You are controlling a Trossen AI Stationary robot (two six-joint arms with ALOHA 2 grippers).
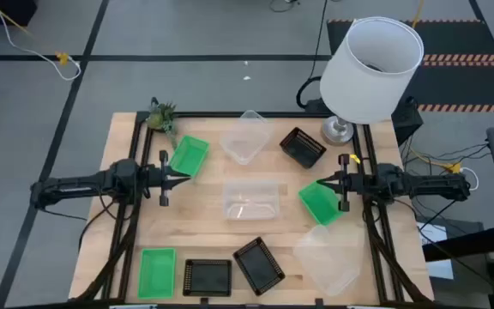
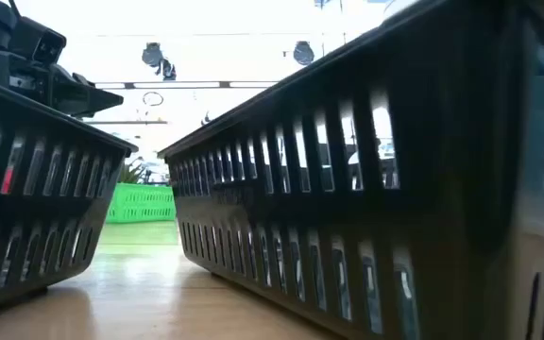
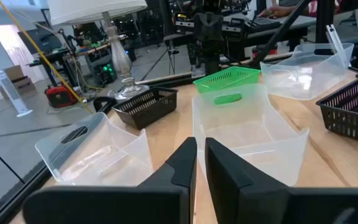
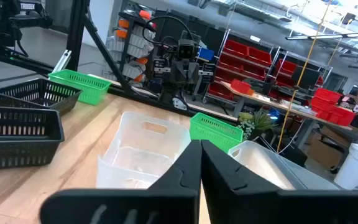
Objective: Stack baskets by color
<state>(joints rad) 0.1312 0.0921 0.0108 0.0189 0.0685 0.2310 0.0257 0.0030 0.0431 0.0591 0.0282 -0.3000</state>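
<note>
A: What sits nearest the front edge of the pale wooden table point(image 1: 204, 236)?

B: Seen from above, taking the table centre as the dial's middle: a bright green rectangular plastic basket point(image 1: 156, 273) at seven o'clock, then two black mesh-sided plastic baskets, one square-on point(image 1: 207, 277) and one tilted point(image 1: 258, 263), around six. A clear see-through plastic basket point(image 1: 327, 258) lies at about four.

A: And the middle?

B: Another clear see-through basket point(image 1: 251, 200) sits dead centre, between the two arms. A second green basket point(image 1: 320, 203) lies at three o'clock, just beside the right gripper point(image 1: 325, 184). The third green basket point(image 1: 189, 156) is at ten o'clock, just beside the left gripper point(image 1: 183, 178).

A: The jaws?

B: The right ones are clenched together on nothing. The left ones are nearly together, a thin gap between them, nothing grasped.

A: Farther back?

B: A third clear basket point(image 1: 247, 137) at twelve, a third black mesh basket point(image 1: 303, 147) at one, beside a large white lampshade point(image 1: 374, 69) on its metal foot. A small green spiky plant point(image 1: 161, 114) stands at eleven, at the far corner. No baskets are stacked.
</note>
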